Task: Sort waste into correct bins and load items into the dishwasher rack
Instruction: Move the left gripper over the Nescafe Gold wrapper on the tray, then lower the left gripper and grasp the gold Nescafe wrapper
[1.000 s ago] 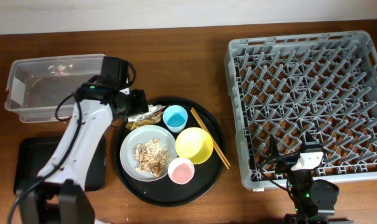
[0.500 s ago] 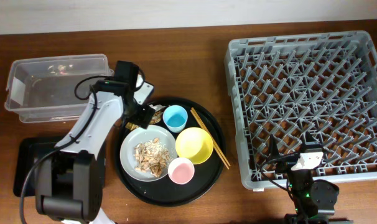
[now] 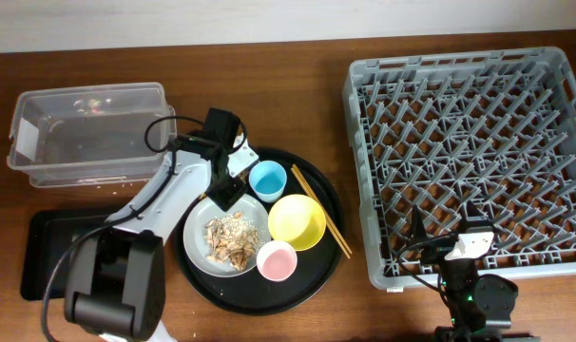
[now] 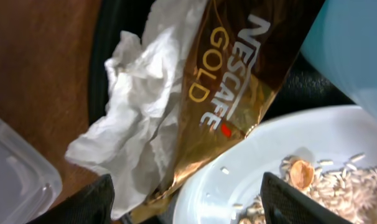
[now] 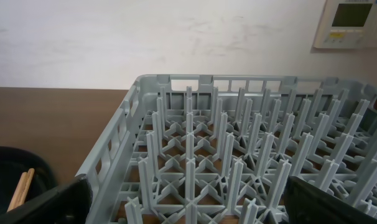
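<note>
Gold wrapper (image 4: 232,93) lies just ahead of L claw (image 4: 187,190), whose fingers are spread, holding nothing; long axis diagonal, far-right to near-left, lettering along it. Crumpled napkin (image 4: 139,124) touching it. R claw (image 5: 188,208) open by rack (image 5: 238,155)

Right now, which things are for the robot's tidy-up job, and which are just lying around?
For the job: napkin, gold wrapper, food scraps, plate, pink cup, blue cup, yellow bowl, chopsticks, clear bin, shallow black tray, rack.
Just lying about: round black tray, wall panel.
</note>
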You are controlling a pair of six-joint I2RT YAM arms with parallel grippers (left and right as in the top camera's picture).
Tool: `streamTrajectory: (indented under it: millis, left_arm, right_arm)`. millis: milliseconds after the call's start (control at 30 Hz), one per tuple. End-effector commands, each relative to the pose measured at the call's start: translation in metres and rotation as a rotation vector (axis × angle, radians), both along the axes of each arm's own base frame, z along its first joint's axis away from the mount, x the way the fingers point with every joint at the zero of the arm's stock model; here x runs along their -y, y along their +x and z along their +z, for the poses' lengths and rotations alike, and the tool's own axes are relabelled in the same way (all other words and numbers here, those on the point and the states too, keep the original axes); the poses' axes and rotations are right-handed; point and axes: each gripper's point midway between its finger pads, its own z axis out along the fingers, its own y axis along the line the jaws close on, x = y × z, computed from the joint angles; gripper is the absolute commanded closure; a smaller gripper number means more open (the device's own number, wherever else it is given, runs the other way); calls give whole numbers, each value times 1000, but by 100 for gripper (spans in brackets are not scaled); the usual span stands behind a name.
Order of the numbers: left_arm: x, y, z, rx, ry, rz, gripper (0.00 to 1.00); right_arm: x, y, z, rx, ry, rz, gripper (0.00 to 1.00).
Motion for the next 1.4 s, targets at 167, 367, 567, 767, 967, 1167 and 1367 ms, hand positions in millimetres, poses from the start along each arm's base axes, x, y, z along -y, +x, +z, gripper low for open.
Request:
streamTrajectory:
  millis: [167,367,567,767,967,1167,1367]
  left_arm:
    - [-9,4,-7,1,-12,23,41]
    - [-7,6,-8,-9,-86,37,41]
    - [-2,8,-10,-6,-109,32,53]
    - [-3,7,-34,-52,-93,34,66]
    - [-2,10,-33,-45,-95,35,89]
    - [0,14,-14,2,-120,69,95]
    - [13,5,26,39,-234,110,94]
  right_arm:
    - [0,0,-3,-3,-7,-3,1]
    - [0,0,-3,-3,-7,-3,1]
    - [0,0,-3,-3,-7,-3,1]
    - [0,0,-3,-3,-6,-3,1]
    - [0,0,-3,-3,-7,-3,1]
    - [0,0,-3,-3,-6,-3,1]
    - [0,0,-3,-3,-6,-3,1]
